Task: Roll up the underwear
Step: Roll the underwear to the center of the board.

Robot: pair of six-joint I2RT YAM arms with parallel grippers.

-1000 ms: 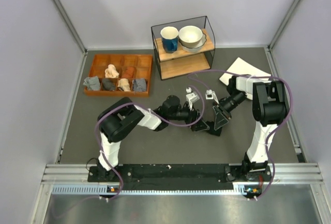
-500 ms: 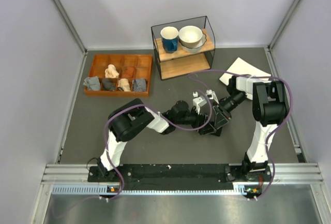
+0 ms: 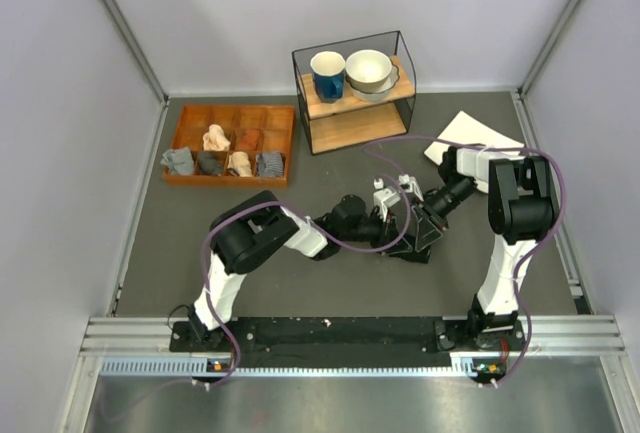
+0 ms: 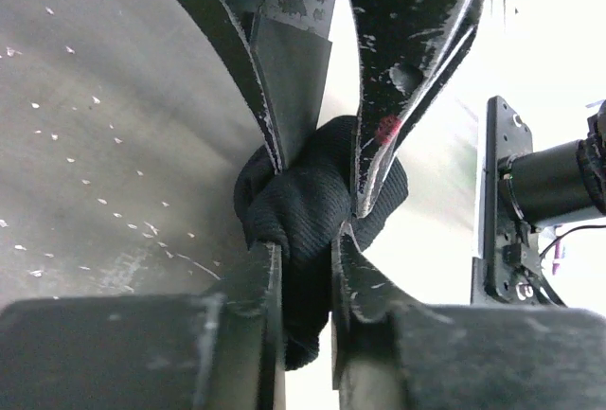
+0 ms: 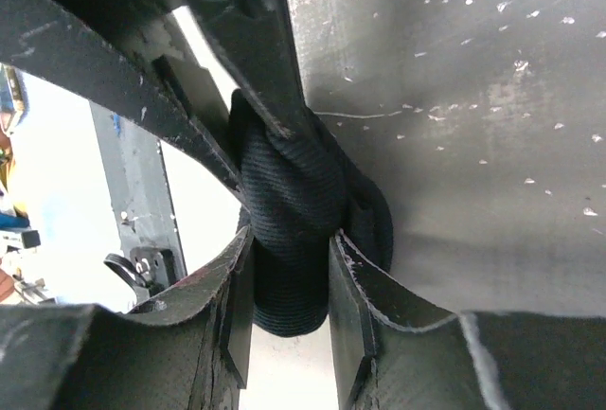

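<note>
Black soft fabric underwear [image 4: 308, 204] is being pinched by the left gripper [image 4: 305, 254] and right gripper [image 5: 289, 244] together; either one releasing early would be risking the roll unravelling.

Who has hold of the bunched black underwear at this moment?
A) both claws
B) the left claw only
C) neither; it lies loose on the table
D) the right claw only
A: each wrist view shows the underwear pinched between that arm's own fingers and the other arm's, so the left claw and the right claw both clamp it.
</note>
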